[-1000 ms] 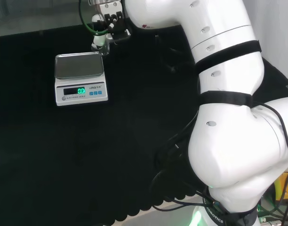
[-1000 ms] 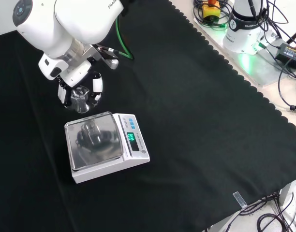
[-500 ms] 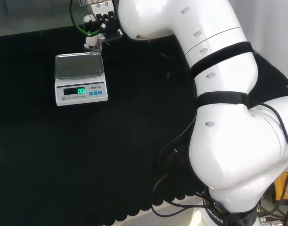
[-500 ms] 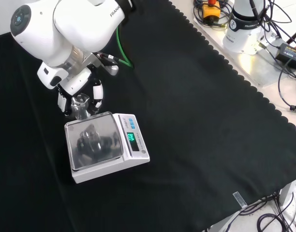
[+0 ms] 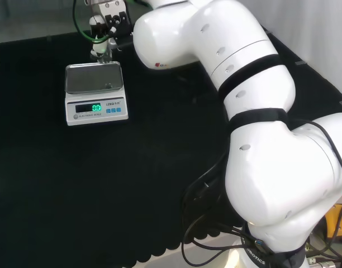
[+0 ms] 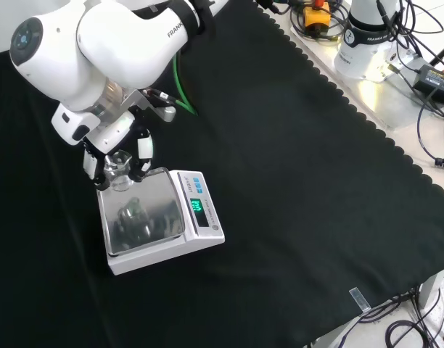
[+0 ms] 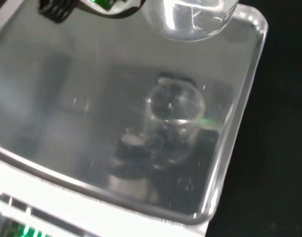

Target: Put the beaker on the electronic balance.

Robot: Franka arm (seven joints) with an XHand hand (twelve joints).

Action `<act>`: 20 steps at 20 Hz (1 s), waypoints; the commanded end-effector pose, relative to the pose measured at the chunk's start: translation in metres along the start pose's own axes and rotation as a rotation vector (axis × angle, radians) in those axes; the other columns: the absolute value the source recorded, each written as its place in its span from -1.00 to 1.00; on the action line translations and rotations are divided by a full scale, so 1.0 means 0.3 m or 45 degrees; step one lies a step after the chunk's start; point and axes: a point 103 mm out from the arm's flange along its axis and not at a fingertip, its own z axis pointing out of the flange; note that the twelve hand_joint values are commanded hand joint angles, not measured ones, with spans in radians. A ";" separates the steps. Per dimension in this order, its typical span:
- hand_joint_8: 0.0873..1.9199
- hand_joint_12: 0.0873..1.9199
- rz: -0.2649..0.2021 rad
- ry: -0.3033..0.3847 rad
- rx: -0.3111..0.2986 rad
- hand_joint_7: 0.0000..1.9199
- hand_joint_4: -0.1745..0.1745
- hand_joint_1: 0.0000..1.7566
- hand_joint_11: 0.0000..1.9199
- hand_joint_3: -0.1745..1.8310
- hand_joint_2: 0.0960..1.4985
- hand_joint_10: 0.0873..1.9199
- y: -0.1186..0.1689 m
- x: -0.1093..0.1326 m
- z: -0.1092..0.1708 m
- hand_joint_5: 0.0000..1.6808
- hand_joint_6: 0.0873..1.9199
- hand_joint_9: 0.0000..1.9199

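Observation:
The small clear glass beaker (image 6: pixel 119 169) hangs upright in the hand (image 6: pixel 138 148), whose fingers are curled round it. In the front view it is just above the far edge of the balance's steel pan (image 6: pixel 146 217). The white electronic balance (image 6: pixel 164 239) has a lit green display at its front. In the head view the hand (image 5: pixel 107 22) holds the beaker (image 5: pixel 98 52) over the pan's (image 5: pixel 94 78) far edge. The wrist view looks past the beaker's base (image 7: pixel 190 17) at the pan (image 7: pixel 82 113), which mirrors the beaker and the hand. The beaker does not touch the pan.
A green cable (image 6: pixel 180 87) loops from the wrist up to the arm. The arm's big white links (image 5: pixel 260 167) fill the head view's right. The arm's base with cables (image 6: pixel 367 43) stands beyond the cloth's scalloped edge.
The hand has carried the beaker leftward in the head view, nearer in the front view, from beside the balance to just over the pan's far edge.

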 end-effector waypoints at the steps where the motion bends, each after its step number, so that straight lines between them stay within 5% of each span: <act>1: -0.20 -0.32 -0.074 -0.016 0.128 0.02 -1.00 0.20 0.43 -0.17 0.00 -0.66 0.004 0.088 0.121 -0.06 -0.35 0.39; 20: -0.21 -0.31 -0.082 -0.017 0.193 0.02 -1.00 0.19 0.42 -0.17 0.00 -0.68 -0.024 0.108 0.204 -0.07 -0.35 0.39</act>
